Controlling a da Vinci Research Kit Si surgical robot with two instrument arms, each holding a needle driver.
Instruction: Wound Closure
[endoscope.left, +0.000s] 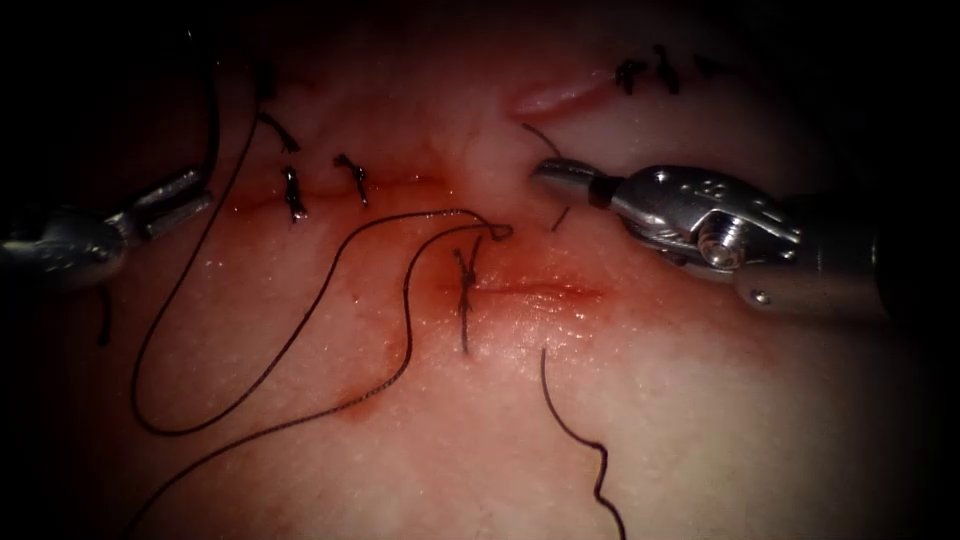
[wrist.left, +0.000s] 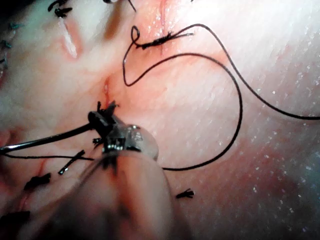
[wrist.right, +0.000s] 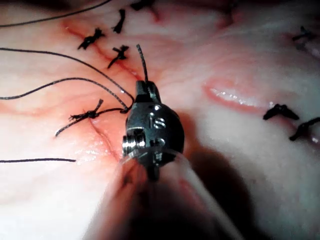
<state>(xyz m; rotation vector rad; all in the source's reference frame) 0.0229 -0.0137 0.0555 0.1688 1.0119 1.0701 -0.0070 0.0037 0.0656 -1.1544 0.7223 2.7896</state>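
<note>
Nearest the endoscope, a length of thread (endoscope.left: 575, 430) comes out of the tissue (endoscope.left: 720, 410), below and between both sets of jaws. Long thread (endoscope.left: 300, 340) loops across the tissue between the two tools and runs up to a knotted stitch (endoscope.left: 465, 285) at the left end of the open cut (endoscope.left: 545, 291). Red fluid (endoscope.left: 400, 370) stains the tissue around this stitch.

Further back, the right tool (endoscope.left: 552, 173) sits above the cut, beyond its right half. Its jaws are pressed together, pinching a short piece of thread (wrist.right: 142, 62) that sticks out on both sides of the tip.

Level with it, far to the left of the cut, the left tool (endoscope.left: 180, 203) has its jaws closed on the needle (endoscope.left: 213, 120), gripping near one end. The needle's dark curve rises away from these jaws; in the left wrist view (wrist.left: 50, 139) it extends clear of them. Whether its far end touches the tissue cannot be told.

Two finished stitches (endoscope.left: 293, 195) lie just right of the left jaws. More stitches (endoscope.left: 645, 72) lie beyond the right jaws.
</note>
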